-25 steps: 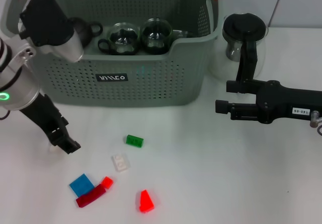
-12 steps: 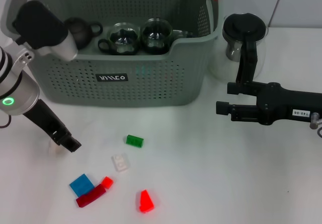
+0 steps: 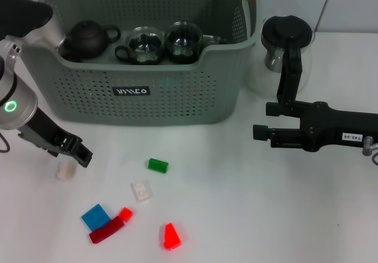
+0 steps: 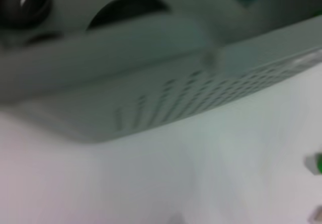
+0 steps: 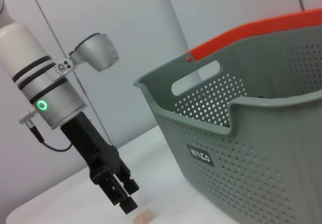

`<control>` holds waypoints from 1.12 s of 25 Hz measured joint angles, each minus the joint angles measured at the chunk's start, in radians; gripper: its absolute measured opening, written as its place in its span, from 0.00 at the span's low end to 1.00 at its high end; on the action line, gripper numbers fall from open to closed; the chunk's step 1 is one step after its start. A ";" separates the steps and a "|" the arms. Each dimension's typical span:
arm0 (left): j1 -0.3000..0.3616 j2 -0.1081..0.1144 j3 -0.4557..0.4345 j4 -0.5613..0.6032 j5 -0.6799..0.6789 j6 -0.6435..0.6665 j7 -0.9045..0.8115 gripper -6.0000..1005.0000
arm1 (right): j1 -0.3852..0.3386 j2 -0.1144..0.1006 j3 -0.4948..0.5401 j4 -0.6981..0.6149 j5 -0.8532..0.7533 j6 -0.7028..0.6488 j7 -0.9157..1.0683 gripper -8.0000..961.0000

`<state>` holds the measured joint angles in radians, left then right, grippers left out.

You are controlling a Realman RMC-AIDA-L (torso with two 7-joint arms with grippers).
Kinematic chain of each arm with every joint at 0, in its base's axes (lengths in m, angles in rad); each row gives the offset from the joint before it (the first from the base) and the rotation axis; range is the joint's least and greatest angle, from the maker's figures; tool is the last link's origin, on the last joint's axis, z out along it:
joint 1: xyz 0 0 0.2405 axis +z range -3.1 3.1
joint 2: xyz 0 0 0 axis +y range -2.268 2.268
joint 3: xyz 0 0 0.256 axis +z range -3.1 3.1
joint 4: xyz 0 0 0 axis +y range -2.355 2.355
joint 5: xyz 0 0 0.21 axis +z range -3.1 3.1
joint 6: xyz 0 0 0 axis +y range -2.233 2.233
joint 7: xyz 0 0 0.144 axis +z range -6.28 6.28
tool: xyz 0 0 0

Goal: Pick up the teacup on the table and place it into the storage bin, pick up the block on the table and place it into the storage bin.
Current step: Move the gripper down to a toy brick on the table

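On the table before the bin lie scattered blocks; a pale block sits just beside the left gripper, jaws open, empty. Right gripper hovers apart, grip unclear.

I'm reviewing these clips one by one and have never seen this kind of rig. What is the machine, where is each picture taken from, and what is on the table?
It is a two-armed robot. The head view looks down at a white table; the other two pictures come from cameras on its wrists. The left gripper hangs low by a small pale block, holding nothing. The right gripper waits near a glass jug. The grey storage bin already holds a dark teapot and glass cups. Loose blocks lie in front: green, white, blue, red.
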<state>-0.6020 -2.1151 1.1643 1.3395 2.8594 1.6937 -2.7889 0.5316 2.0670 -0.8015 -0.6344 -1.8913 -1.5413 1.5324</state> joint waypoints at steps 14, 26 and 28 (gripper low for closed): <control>-0.002 0.025 -0.009 -0.166 0.000 -0.096 -0.103 0.65 | 0.001 0.001 -0.001 0.000 -0.003 0.000 0.000 0.92; -0.016 0.047 -0.009 -0.245 0.000 -0.170 -0.113 0.63 | -0.001 0.001 0.003 -0.001 -0.003 0.000 0.000 0.92; -0.016 0.050 -0.007 -0.249 0.000 -0.172 -0.113 0.63 | 0.000 0.001 0.002 -0.001 -0.003 0.000 0.000 0.92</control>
<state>-0.6181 -2.0647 1.1574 1.0906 2.8593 1.5214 -2.9022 0.5313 2.0677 -0.8000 -0.6351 -1.8945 -1.5417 1.5325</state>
